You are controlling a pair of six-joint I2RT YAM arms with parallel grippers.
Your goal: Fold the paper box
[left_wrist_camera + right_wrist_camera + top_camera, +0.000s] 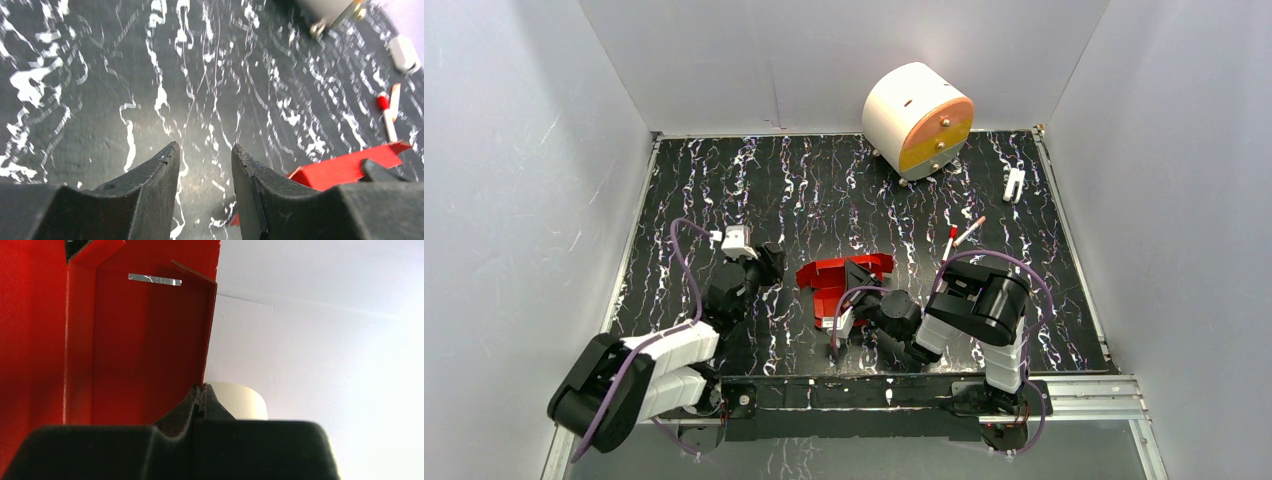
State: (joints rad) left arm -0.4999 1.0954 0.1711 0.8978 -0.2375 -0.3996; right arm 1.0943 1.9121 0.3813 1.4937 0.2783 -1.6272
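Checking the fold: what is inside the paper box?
Only bare red panels and one narrow slit show inside the paper box; its lower part is hidden behind the right gripper pinching its edge.

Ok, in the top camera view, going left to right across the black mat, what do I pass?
left fingers → paper box → red-capped pen → pale orange stick → small white clip. The drum at the back and the right arm overlap these, so they are left out.
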